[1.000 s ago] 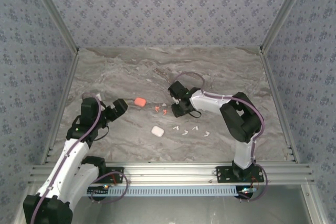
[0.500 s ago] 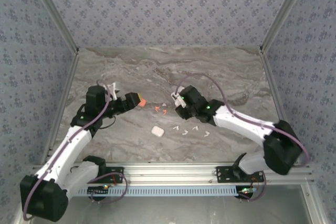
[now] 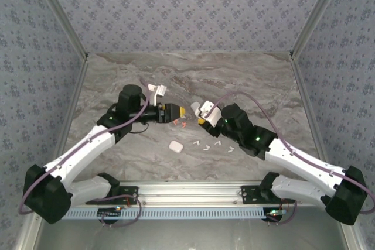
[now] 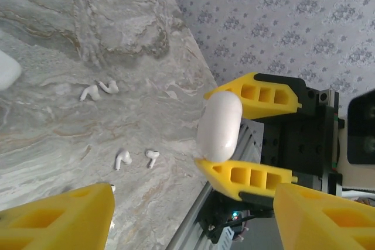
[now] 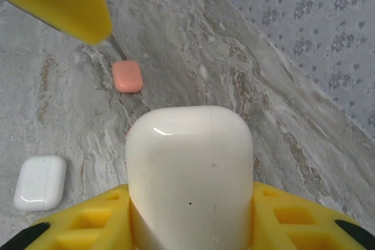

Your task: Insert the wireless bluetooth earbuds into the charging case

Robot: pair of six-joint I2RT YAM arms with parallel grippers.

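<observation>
- Right now the right gripper (image 3: pixel 205 114) is clamped on a white charging case (image 5: pixel 190 168) with its lid shut. It holds the case in the air beyond and a little right of the lying white case (image 3: pixel 175 145).
- The left gripper (image 3: pixel 181 112) faces it, just beyond the lying case, its fingers apart with nothing between them.
- The white earbuds (image 3: pixel 206 147) lie loose just right of the lying case. The coral earbuds (image 3: pixel 180 123) lie just beyond it, beneath the two grippers. None sits in a case.
- Risk: the two pairs of yellow fingers are nearly tip to tip. A misjudged reach for the lid could knock them together, or twist the smooth case out of its grip and onto the coral buds.
- Risk: a low sweep would scatter the tiny buds.
- Room: the table (image 3: pixel 246 80) opens far beyond the lying case and to both sides. The rail (image 3: pixel 193 190) bounds the near side, and a coral case (image 5: pixel 127 76) sits near the lying one.
</observation>
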